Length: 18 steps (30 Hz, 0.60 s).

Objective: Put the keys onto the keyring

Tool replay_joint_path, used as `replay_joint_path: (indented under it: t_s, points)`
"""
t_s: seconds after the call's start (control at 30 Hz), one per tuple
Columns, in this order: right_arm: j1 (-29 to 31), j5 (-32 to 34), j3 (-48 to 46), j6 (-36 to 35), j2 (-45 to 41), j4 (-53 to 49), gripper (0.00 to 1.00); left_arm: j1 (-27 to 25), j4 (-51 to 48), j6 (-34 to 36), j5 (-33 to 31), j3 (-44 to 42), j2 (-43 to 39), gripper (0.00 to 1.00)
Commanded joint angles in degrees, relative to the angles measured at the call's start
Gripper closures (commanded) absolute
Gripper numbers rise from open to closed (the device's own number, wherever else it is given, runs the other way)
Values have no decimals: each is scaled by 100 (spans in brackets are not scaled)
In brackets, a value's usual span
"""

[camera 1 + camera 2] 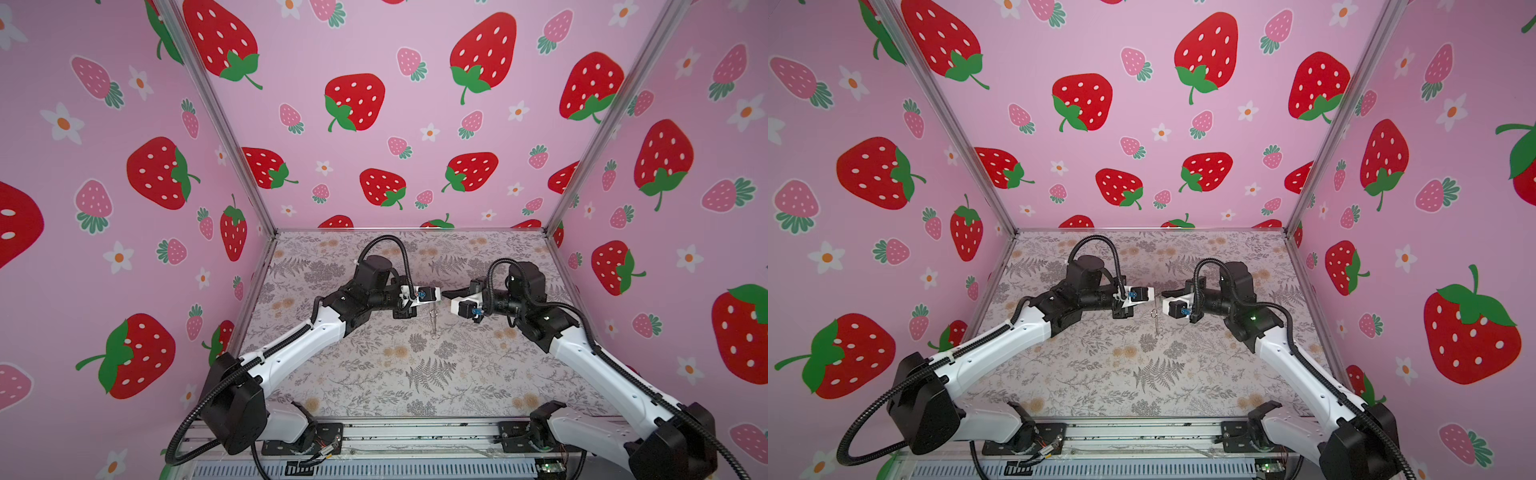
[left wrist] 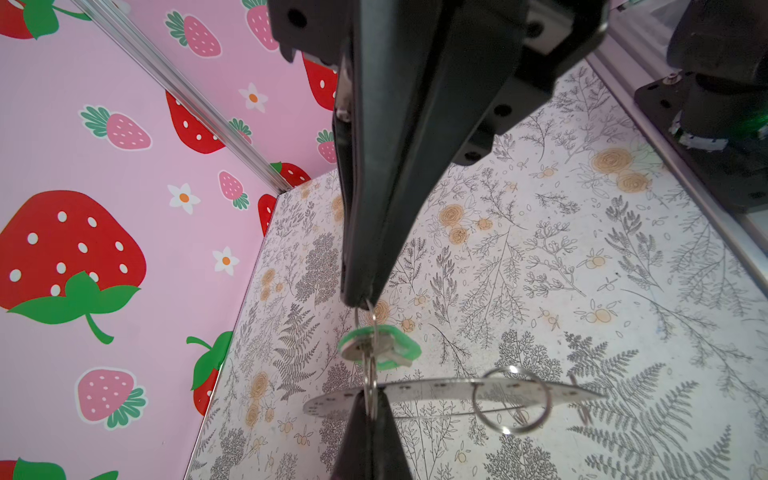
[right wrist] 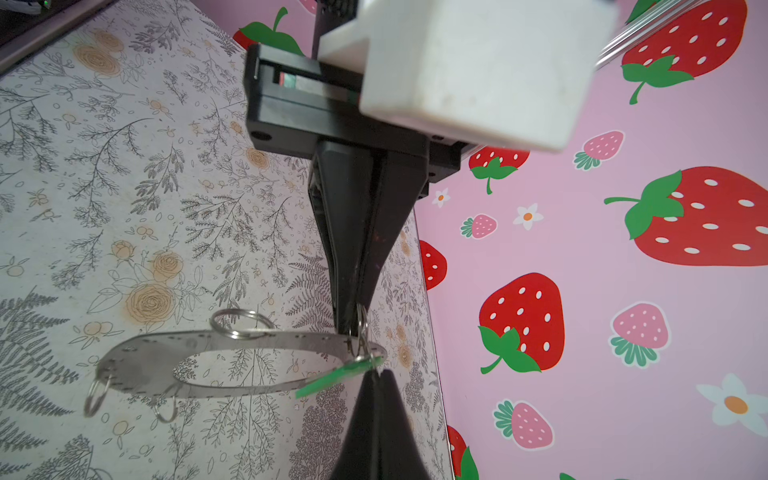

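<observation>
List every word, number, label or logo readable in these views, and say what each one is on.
No text can be read anywhere.
On the green key tag: seen at a slant and blurred, nothing legible.
On the keyring: only small holes, no markings.
On the left arm and right arm: tiny white marks, too small to read.

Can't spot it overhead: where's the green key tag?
The green key tag hangs mid-air over the table's middle, held by the right gripper, beside the keyring.
</observation>
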Motion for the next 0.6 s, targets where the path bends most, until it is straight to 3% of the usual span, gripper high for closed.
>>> replay_joint_path:
  t_s: [0.0,0.57]
  points:
    - [64,-34,62,-4,-1,-62,100,-24,129,65,99,210,-41,100]
    - [105,-44,78,142,66,120,100,-21,97,199,544,115,-88,100]
